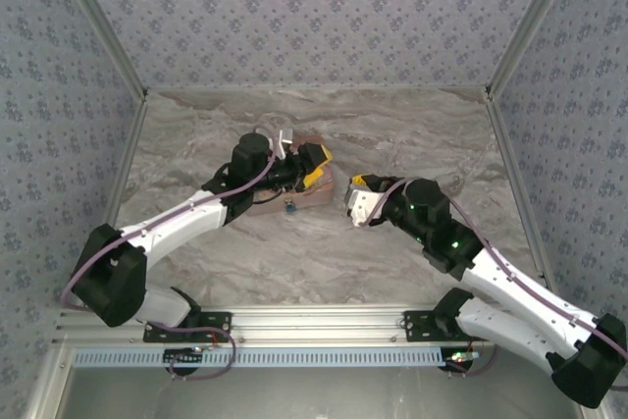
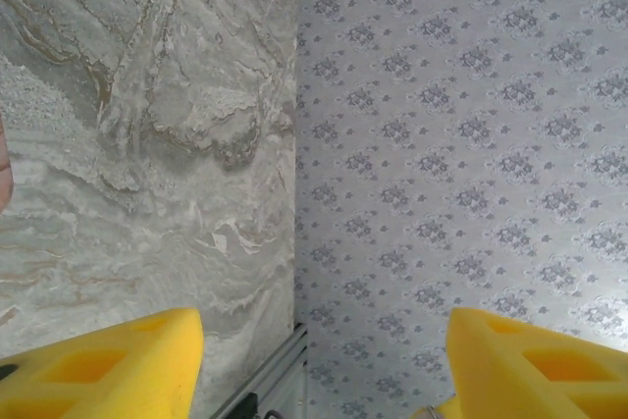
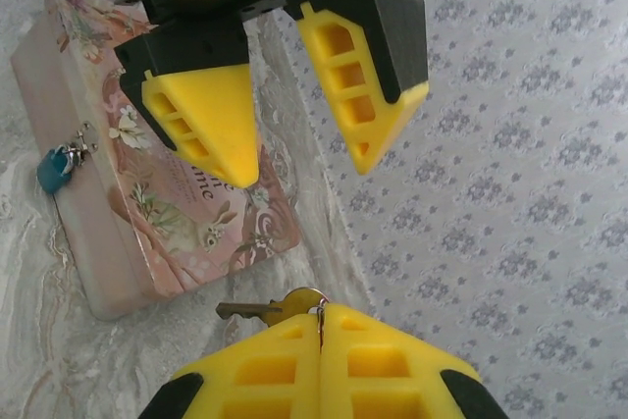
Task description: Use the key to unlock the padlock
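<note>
The tiny blue padlock (image 3: 53,170) hangs by its small metal shackle from the clasp on the front side of a pink illustrated tin (image 3: 162,205). In the top view the padlock (image 1: 291,207) sits just below my left arm. My right gripper (image 3: 321,313) is shut on the head end of a brass key (image 3: 267,310), whose blade points left toward the tin, a short way off it. My left gripper (image 3: 302,172) hovers over the tin's lid, open. Its yellow fingers (image 2: 108,365) stand wide apart with nothing between them.
The tin (image 1: 324,193) lies mid-table under my left gripper (image 1: 329,169), with my right gripper (image 1: 351,195) just to its right. Patterned walls enclose the marble table (image 1: 294,262) on three sides. An aluminium rail (image 1: 314,321) runs along the near edge.
</note>
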### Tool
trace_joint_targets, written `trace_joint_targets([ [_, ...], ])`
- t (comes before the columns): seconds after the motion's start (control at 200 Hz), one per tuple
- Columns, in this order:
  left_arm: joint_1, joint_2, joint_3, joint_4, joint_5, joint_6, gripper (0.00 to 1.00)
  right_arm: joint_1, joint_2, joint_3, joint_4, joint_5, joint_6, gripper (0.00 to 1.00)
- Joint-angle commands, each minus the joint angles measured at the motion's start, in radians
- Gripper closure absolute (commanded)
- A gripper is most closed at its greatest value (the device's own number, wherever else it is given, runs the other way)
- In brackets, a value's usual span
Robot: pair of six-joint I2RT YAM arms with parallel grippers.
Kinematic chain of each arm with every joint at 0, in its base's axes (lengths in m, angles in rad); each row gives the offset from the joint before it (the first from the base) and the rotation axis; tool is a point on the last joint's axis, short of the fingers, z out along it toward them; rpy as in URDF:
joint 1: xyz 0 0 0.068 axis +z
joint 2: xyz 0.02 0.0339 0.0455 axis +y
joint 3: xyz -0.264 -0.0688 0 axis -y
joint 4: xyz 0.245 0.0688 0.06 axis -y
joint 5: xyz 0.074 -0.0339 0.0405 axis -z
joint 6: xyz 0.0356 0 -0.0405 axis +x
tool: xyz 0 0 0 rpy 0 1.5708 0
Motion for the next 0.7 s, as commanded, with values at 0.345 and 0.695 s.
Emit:
trace_joint_targets([
  [0.345, 0.001, -0.045, -0.033, 0.211, -0.027, 0.455, 0.26, -0.130, 0.142, 0.139, -0.084, -0.081, 0.687, 1.00],
  [0.695, 0.000, -0.120, -0.041, 0.159, 0.120, 0.804, 0.21, -0.311, 0.118, 0.128, 0.000, -0.373, 1.246, 1.00],
])
